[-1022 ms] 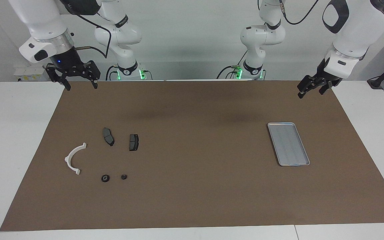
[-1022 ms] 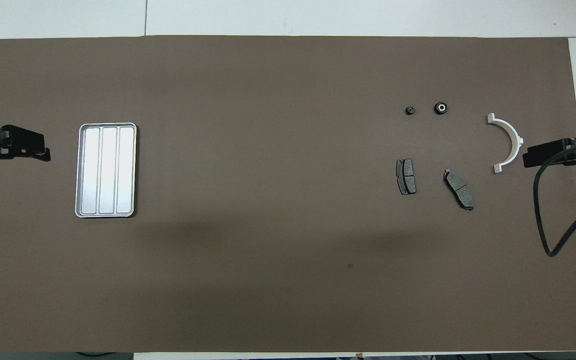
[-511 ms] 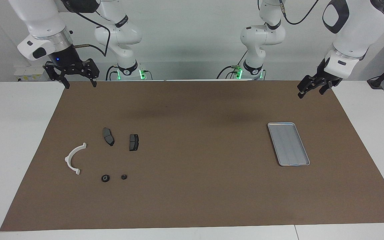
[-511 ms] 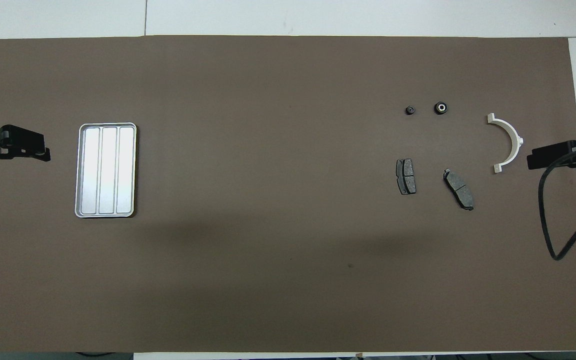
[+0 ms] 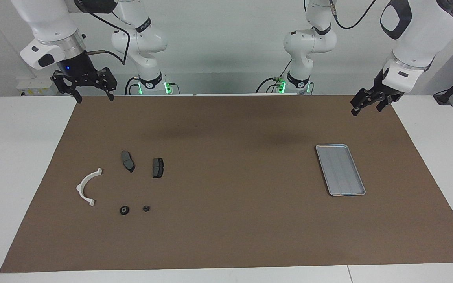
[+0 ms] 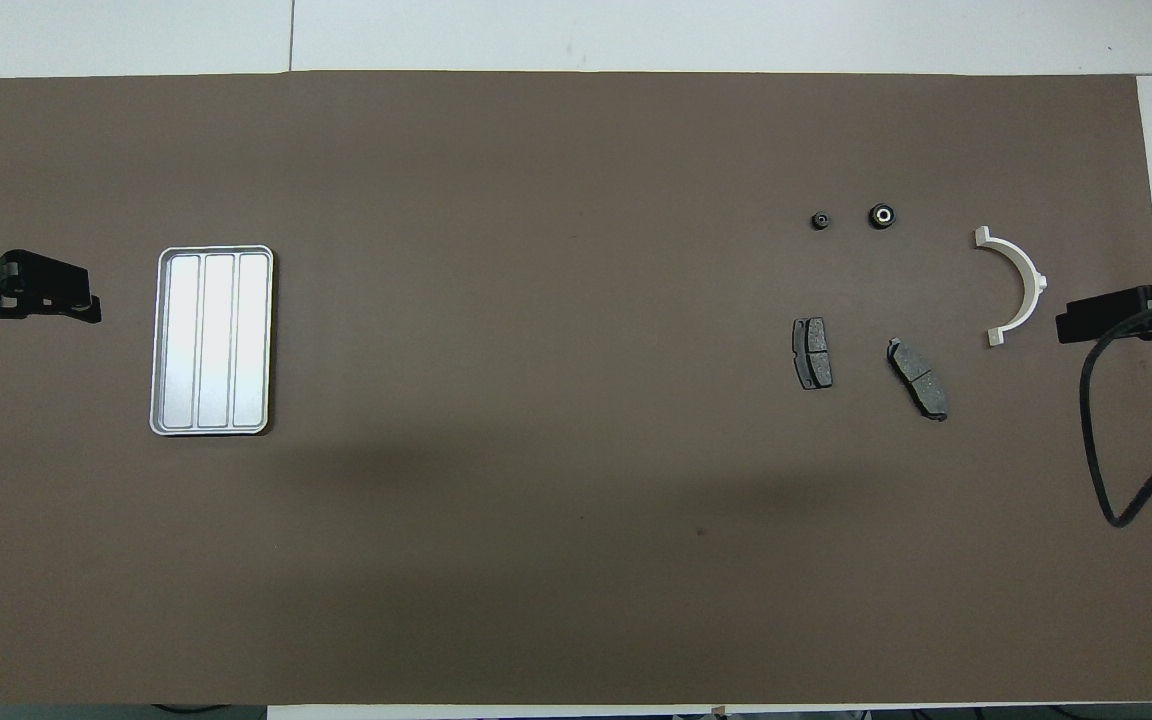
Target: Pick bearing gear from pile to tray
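Observation:
The pile lies on the brown mat toward the right arm's end. It holds a white curved bracket [image 5: 80, 188] [image 6: 1036, 285], two dark brake pads [image 5: 127, 160] [image 5: 157, 168], and two small black round pieces [image 5: 124, 210] [image 5: 146, 208]. The bigger round piece [image 6: 882, 216] has a pale centre, the smaller one [image 6: 820, 221] is plain. Which of them is the bearing gear I cannot tell. The silver tray [image 5: 340, 169] [image 6: 211, 340] lies empty toward the left arm's end. My right gripper [image 5: 94, 99] [image 6: 1086, 320] hangs open and empty, high over the mat's end. My left gripper [image 5: 365, 109] [image 6: 36, 305] waits open above the mat's edge beside the tray.
The brown mat [image 5: 230, 165] covers most of the white table [image 5: 14, 157]. A black cable [image 6: 1101, 440] loops down from the right arm over the mat's end. Both arm bases stand at the table's edge.
My right gripper has risen a little and drifted outward toward its end of the table. The left gripper and all the parts have stayed put.

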Tool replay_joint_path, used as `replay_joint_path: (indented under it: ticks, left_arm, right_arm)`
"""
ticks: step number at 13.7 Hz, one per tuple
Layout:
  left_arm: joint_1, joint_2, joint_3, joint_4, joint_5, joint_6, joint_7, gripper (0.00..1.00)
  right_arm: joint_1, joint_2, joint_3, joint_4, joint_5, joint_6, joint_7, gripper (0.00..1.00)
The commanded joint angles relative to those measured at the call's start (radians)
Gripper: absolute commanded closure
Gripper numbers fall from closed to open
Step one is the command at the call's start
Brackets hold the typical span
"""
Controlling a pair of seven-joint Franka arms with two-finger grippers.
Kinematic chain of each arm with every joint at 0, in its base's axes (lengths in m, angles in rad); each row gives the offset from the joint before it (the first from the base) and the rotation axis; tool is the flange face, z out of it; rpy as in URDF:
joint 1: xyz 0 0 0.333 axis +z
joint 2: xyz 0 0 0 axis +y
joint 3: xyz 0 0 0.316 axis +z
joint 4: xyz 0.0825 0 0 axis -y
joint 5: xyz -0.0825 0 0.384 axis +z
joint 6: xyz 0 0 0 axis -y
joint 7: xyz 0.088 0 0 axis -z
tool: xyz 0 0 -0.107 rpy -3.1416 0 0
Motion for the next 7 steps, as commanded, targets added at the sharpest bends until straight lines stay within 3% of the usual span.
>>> replay_joint_path:
  ticks: [1,3,7]
  left_arm:
    - [-0.001,-0.015,0.0,-0.006,0.003,-0.015,0.003,0.0]
    - [-0.001,-0.015,0.0,-0.006,0.003,-0.013,0.003,0.0]
    - [-0.001,-0.015,0.0,-0.006,0.003,-0.015,0.004,0.0]
  right_arm:
    - [-0.001,-0.025,0.007,-0.055,-0.005,0.008,0.01,0.0]
    - [-0.001,-0.016,0.008,-0.064,-0.005,0.034,0.009,0.0]
    - [0.003,0.001,0.014,-0.206,-0.007,0.236,0.006,0.0]
